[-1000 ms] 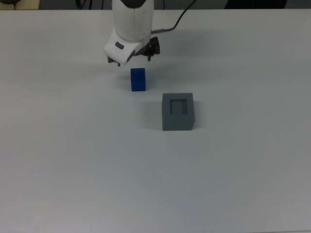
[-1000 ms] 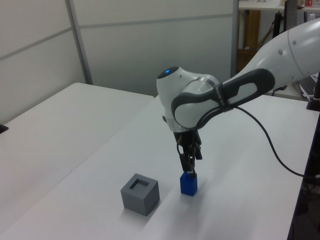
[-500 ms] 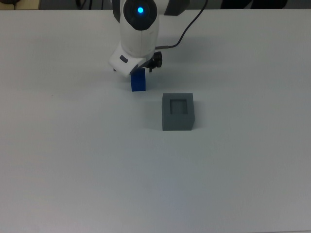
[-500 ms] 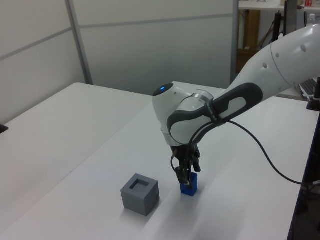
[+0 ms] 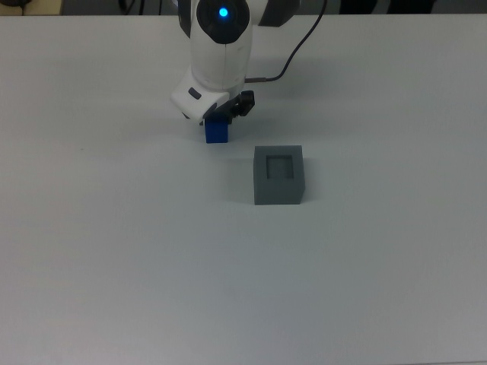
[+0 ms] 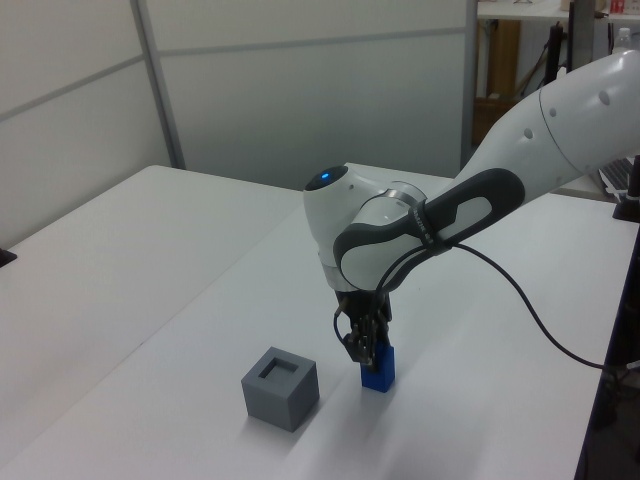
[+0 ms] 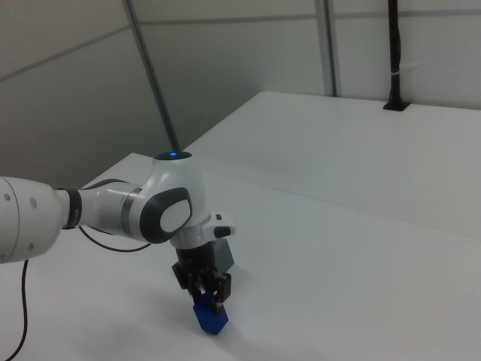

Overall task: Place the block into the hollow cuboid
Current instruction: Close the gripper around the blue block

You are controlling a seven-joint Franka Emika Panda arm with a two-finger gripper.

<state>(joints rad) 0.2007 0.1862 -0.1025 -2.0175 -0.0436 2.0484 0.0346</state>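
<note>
Claw [image 6: 366, 352] is down over the blue block [image 5: 217, 131], black fingers straddling its upper part. In the right view one finger [image 7: 219, 287] sits against the block's side, but I can't tell whether the fingers are actually pinching it or just bracketing it.

Block: small, bright blue, matte, plain rectangular solid, standing on the worktop [image 5: 114, 251]. Upper centre of the top view, lower centre of the left view [image 6: 378, 368], bottom centre of the right view [image 7: 211, 319]. Its top is hidden under the claw in every view.

Hollow cuboid [image 5: 278, 176]: grey, matte, box-shaped, sharp edges, square recess in its top face. Clearly wider than the block. Sits at centre of the top view, below and to the right of the block, near it but not touching. In the left view it's at lower centre [image 6: 280, 387], just to the left of the block, with a visible gap between them. Partly hidden behind the claw in the right view.

Arm: smooth glossy white shell with dark grey joint bands, blue indicator light on top of the wrist housing [image 5: 221, 13]. A black cable [image 6: 530, 290] loops off the arm toward the left view's right edge.

Worktop is plain white, smooth, uniform. Pale wall panels behind it in the left and right views.
</note>
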